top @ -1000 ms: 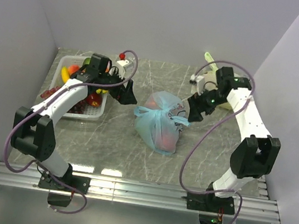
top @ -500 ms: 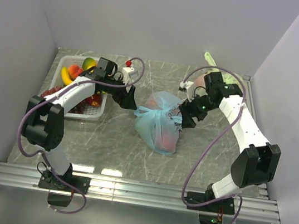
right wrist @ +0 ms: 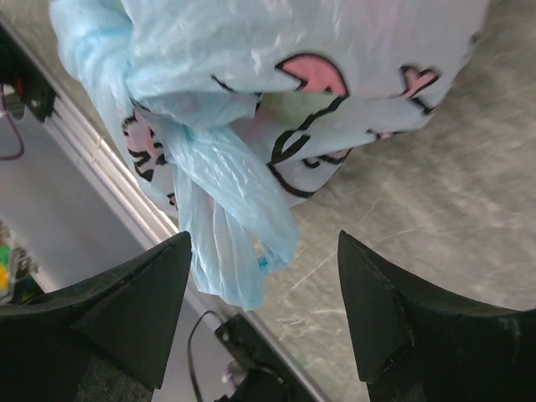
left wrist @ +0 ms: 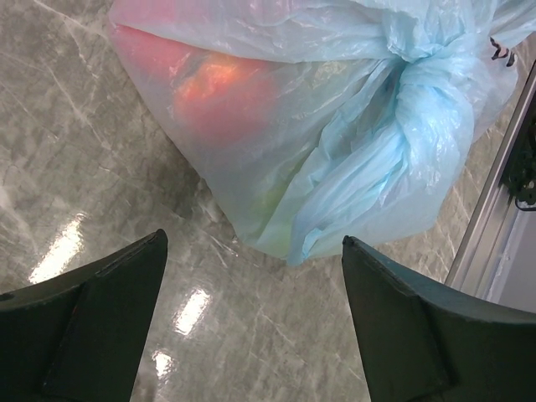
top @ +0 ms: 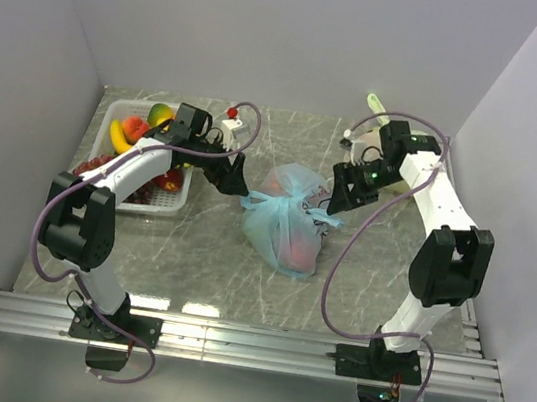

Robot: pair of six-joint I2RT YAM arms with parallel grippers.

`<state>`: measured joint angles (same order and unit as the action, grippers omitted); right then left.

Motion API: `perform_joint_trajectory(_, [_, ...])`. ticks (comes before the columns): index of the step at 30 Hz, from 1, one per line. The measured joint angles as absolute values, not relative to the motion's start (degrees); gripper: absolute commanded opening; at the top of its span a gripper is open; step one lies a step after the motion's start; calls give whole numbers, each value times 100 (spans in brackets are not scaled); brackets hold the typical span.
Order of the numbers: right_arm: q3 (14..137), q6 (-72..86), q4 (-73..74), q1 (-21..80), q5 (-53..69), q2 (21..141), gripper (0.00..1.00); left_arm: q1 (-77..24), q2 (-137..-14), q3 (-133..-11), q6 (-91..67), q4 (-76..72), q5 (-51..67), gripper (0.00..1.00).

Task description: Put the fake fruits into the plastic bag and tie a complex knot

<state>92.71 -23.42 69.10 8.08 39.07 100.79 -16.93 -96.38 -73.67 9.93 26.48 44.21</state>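
Observation:
The light-blue plastic bag lies mid-table with red and orange fake fruits showing through it. Its handle ears are twisted into a knot with loose ends sticking out left and right. The knot also shows in the left wrist view and the right wrist view. My left gripper is open and empty just left of the bag. My right gripper is open and empty just right of it, a loose blue end hanging between its fingers without touching them.
A white basket at the back left holds several fake fruits, among them a banana and grapes. A small white box with a red top is mounted on the left arm's wrist. A pale yellow-green bag sits at the back right.
Both grippers have closed in on the bag from either side. The right gripper then pulled slightly back to the right. The bag has not moved.

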Motion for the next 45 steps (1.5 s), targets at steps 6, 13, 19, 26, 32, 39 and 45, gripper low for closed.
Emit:
perform_joint_trajectory(6, [8899, -2512, 6993, 987, 3745, 10195, 68, -1697, -9627, -7286, 884, 2508, 4418, 91])
perform_joint_trajectory(13, [8696, -2689, 6963, 1109, 3573, 10313, 57, -1708, -9574, -7166, 799, 2414, 4416, 91])
perform_joint_trajectory(19, [8698, -2397, 6746, 1050, 3811, 10374, 56, -1726, -9539, -7142, 786, 2421, 4416, 91])
perform_joint_trajectory(26, [8705, -2121, 6558, 768, 4219, 10374, 51, -1730, -9537, -7142, 790, 2425, 4416, 91])
perform_joint_trajectory(32, [8705, -2091, 6554, 731, 4346, 10374, 57, -1730, -9537, -7142, 790, 2425, 4418, 91])
perform_joint_trajectory(39, [8687, -1903, 6466, 659, 4442, 10538, 51, -1730, -9537, -7142, 792, 2427, 4418, 91])
perform_joint_trajectory(45, [8377, -2073, 6191, 740, 4040, 10477, 52, -1730, -9537, -7142, 790, 2445, 4421, 91])
